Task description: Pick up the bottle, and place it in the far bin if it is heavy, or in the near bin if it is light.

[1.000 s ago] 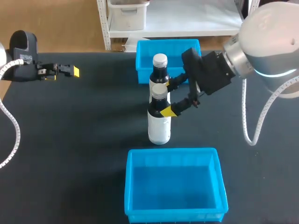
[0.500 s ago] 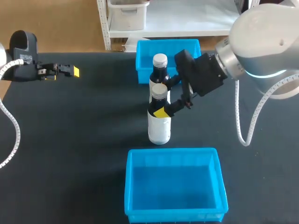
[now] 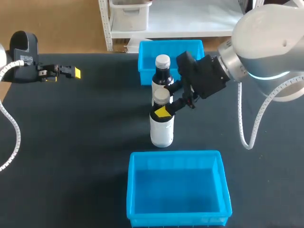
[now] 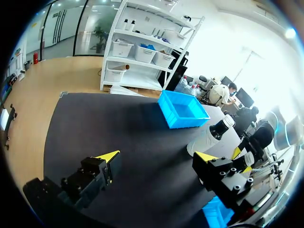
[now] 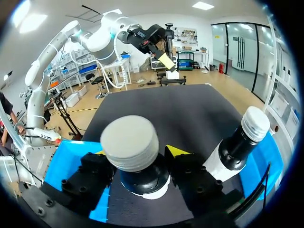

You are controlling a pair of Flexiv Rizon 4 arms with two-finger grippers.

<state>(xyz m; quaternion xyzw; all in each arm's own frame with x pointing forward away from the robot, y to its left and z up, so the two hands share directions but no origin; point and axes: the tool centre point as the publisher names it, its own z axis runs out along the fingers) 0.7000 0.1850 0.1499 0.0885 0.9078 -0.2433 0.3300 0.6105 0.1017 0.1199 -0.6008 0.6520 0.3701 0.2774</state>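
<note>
Near the middle of the black table [image 3: 71, 142] stands the nearer bottle [image 3: 162, 124], upright, with a white body, dark neck and pale cap. A second bottle [image 3: 162, 71] of the same kind stands upright just beyond it at 12 o'clock, in front of the far bin [image 3: 144, 66]. The near bin [image 3: 133, 190], also blue, lies at 6 o'clock from the nearer bottle, apart from it. My right arm comes in from 2 o'clock, and the right gripper [image 3: 166, 100] sits at the nearer bottle's neck just under the cap. Its jaws are closing on that neck from both sides — the right wrist view shows the neck between the two black finger blocks. The bottle's base rests on the table. The left gripper [image 3: 66, 72] hangs far off at 10 o'clock over the table's edge, jaws spread wide — nothing between them.
</note>
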